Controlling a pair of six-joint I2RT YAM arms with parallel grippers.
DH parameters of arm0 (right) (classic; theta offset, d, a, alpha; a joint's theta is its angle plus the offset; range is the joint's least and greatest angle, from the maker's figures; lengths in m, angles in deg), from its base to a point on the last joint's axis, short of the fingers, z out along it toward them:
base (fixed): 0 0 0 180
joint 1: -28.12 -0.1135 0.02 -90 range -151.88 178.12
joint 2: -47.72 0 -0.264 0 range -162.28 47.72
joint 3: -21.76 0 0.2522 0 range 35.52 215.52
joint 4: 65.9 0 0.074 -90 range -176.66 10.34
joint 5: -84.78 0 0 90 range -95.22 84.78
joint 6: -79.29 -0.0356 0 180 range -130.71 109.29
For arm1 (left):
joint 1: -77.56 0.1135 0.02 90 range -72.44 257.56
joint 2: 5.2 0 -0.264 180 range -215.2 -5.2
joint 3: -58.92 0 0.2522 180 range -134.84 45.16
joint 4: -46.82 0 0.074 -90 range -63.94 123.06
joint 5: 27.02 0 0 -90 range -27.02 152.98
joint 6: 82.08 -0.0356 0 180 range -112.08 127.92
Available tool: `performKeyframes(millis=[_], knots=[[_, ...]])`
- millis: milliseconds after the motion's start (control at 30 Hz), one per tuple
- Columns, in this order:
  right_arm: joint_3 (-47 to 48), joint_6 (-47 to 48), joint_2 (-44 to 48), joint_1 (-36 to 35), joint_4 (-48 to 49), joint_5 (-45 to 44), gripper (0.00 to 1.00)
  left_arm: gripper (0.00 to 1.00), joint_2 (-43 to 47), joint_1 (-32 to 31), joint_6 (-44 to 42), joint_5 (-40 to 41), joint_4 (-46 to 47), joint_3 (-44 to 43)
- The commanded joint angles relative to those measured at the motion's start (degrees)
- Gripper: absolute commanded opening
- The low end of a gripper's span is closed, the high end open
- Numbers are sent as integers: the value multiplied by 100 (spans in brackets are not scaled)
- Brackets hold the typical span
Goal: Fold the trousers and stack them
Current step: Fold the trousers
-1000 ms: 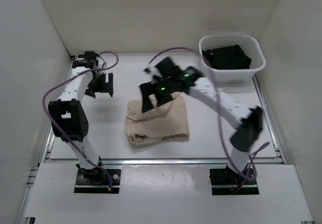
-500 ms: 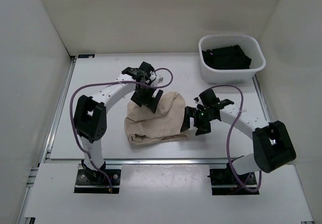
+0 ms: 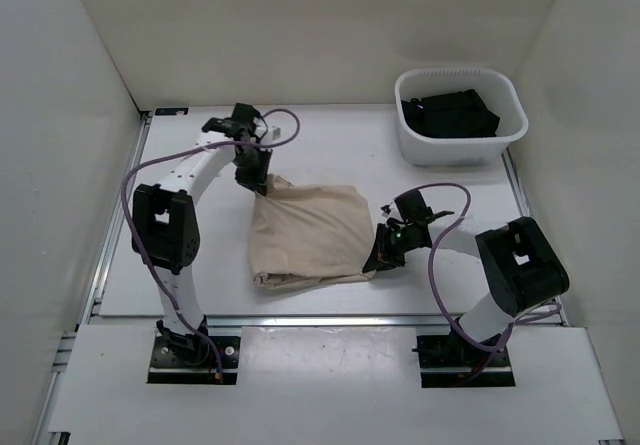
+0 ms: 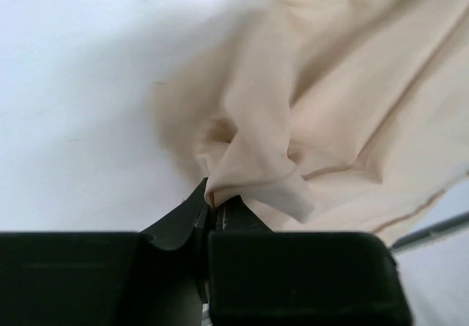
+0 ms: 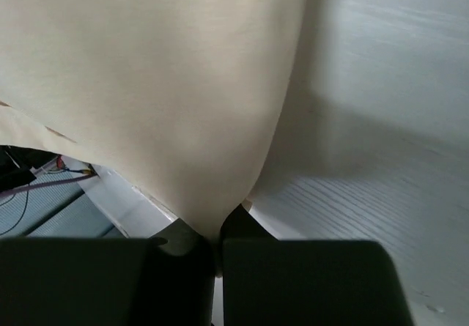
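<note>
Clenching the trousers (image 3: 312, 230), left claw (image 3: 256, 181) and right claw (image 3: 379, 259); dark clothing (image 3: 452, 115) in the white tub (image 3: 455, 152).

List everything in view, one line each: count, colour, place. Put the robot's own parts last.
trousers: one pair, light beige, partly folded, middle of the table.
basket: one, white, far right corner of the table.
dark clothing: black, count unclear, inside the basket.
table: one, white, under everything.
walls: white, on the left, far and right sides.
cables: two, purple, one looping along each arm.
left arm: one, white and black, base at the near edge.
right arm: one, white and black, base at the near edge.
left fingers: one pair, black, shut on the trousers' far left corner.
right fingers: one pair, black, shut on the trousers' right edge.
</note>
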Motion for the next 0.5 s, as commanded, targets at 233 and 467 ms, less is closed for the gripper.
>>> performKeyframes(millis=[233, 467], knots=[[1, 745, 245, 133, -552, 520, 17, 36, -1016, 1351, -3, -169, 3, -787], [792, 1510, 377, 185, -1659, 671, 84, 92, -465, 1552, -3, -301, -365, -672]])
